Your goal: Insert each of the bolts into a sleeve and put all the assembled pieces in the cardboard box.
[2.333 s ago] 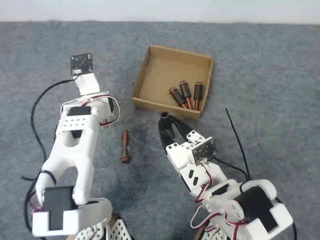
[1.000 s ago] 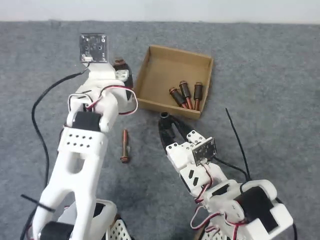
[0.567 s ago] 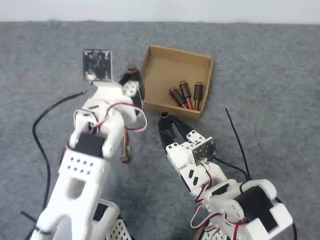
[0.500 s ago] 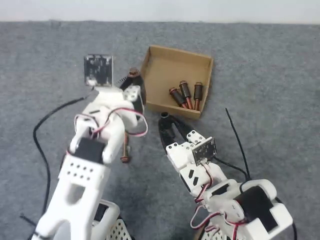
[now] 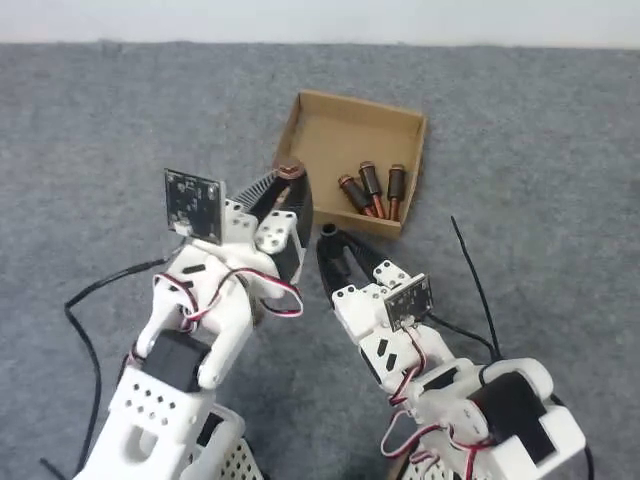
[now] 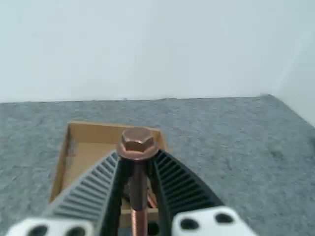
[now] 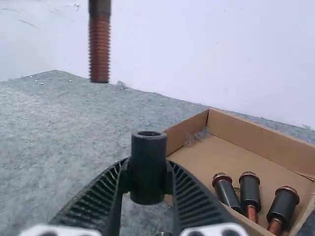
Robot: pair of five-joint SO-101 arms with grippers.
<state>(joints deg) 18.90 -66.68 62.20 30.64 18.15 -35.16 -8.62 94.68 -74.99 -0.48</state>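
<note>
— What has the left gripper [image 5: 288,182] got?
— A copper bolt [image 5: 290,171]. The jaws pinch it just under the head, with the head up and the threaded end hanging free by the left wall of the cardboard box [image 5: 350,104].
— And the right gripper [image 5: 333,242]?
— It is clamped on a black sleeve [image 5: 328,232], upright and bore up, just near of the box. The sleeve sits lower than the bolt and apart from it.
— The box?
— Three assembled pieces [image 5: 372,187] lie side by side inside it at the near right, on the cardboard floor.

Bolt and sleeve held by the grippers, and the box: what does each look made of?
Bolt: copper-coloured metal, probably plated; slight sheen, hex head, cut threads.
Sleeve: matte black tube, plastic or rubber, cannot tell which.
Box: plain brown cardboard, raw folded edges.
</note>
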